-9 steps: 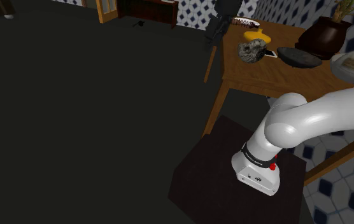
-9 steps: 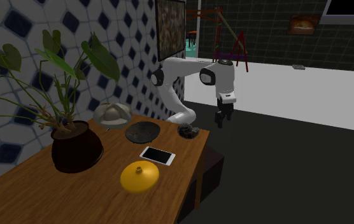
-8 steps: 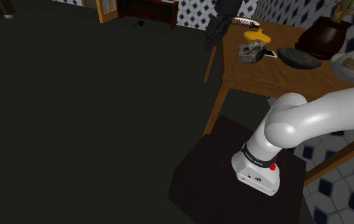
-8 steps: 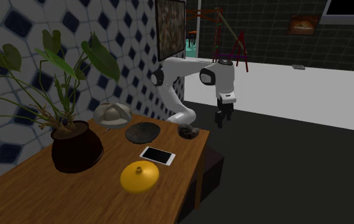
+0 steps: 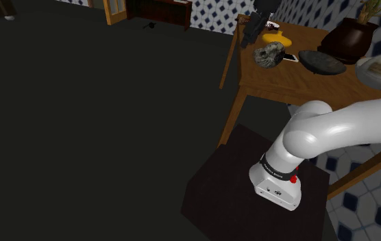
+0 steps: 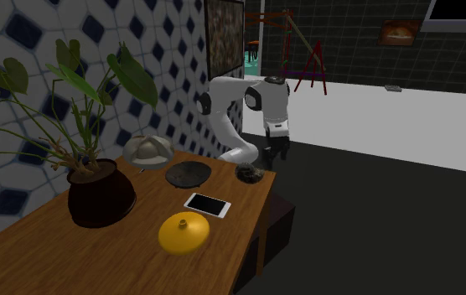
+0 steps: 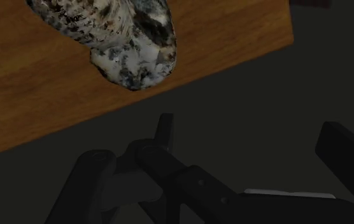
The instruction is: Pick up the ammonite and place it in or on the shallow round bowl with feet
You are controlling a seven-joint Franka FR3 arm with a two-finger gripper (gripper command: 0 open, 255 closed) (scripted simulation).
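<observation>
Plant pot (image 6: 99, 199): is sitting on the wooden table (image 6: 97, 260), at the second exterior view's left.
Dark shallow bowl (image 6: 187, 173): is resting on the table, near the tiled wall.
Phone (image 6: 207, 204): is lying just beside a yellow round thing (image 6: 183, 232).
Ammonite (image 6: 248, 173): is lying on the table by its far edge, with nothing holding it.
Gripper (image 6: 279, 155): is hanging by that edge, near the ammonite; it is open.

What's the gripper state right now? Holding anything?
Gripper: jaws open, holding nothing; the ammonite lies apart from it on the table.
</observation>
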